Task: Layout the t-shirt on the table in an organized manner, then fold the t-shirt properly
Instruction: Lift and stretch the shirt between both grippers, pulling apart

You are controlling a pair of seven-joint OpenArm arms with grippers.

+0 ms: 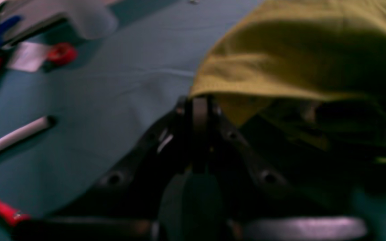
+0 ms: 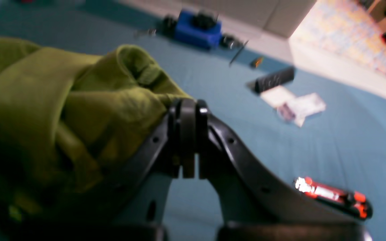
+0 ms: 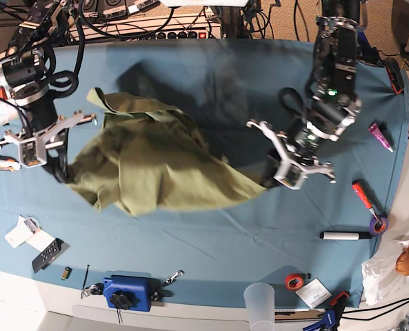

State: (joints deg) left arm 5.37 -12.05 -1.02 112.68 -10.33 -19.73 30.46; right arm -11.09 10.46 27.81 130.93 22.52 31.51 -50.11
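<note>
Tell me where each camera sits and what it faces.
Left wrist: behind the left tool, shut on the olive-green cotton t-shirt; looks across the teal-blue cloth table.
Right wrist: behind the right tool, shut on the t-shirt.
Base: overhead, looking down at both arms.
Shared: the red tape roll shows in the left wrist and base views.

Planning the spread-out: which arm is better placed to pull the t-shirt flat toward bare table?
Probably the left. Its gripper pinches the t-shirt's pointed corner with open table around it; the right gripper holds a bunched edge near the table's side.
</note>
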